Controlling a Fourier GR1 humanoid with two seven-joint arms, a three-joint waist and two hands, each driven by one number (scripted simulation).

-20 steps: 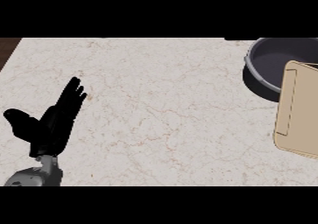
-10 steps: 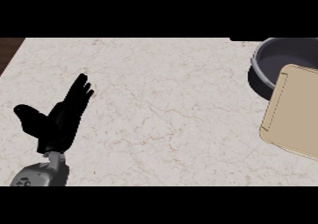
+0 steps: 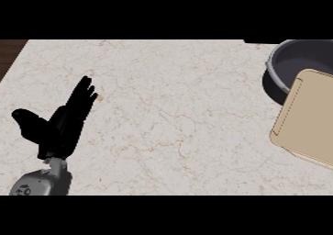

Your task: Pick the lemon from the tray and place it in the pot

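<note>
A dark grey pot [image 3: 291, 59] stands at the counter's far right edge, partly cut off by the view. In front of it lies a tan tray [image 3: 311, 119], its near corner overlapping the pot's rim; only part of the tray shows. No lemon shows on the visible part of the tray or anywhere on the counter. My left hand [image 3: 57, 126] rests at the lower left with fingers straight and pointing up, thumb spread to the left, holding nothing. My right hand is out of view.
The pale marble counter [image 3: 169, 114] fills the view between the hand and the tray. A strip of dark wood [image 3: 2, 55] runs past the counter's left edge at the top left.
The view has shifted: the tray shows further left, and my left hand shows slightly further right and higher. Its pose is unchanged.
</note>
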